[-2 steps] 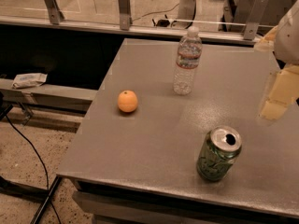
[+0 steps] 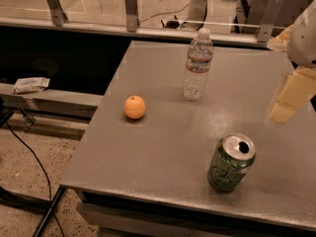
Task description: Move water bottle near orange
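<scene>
one water bottle (image 2: pixel 198 65) stands upright on the far part of the grey table (image 2: pixel 163 157), white cap on. one orange (image 2: pixel 135 107) sits to the bottle's near left, apart from it, by the table's left edge. one green soda can (image 2: pixel 231 163) stands upright at the near right, top punched. one gripper (image 2: pixel 286 102) hangs over the table's right edge, well apart from the bottle. spread or clenched: spread.

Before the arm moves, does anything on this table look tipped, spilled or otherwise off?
Nothing stands out. The water bottle stands upright and capped, the orange sits apart from it, and the green can is upright, opened, with no spill on the table. The gripper hangs above the table's right side, touching nothing.
</scene>
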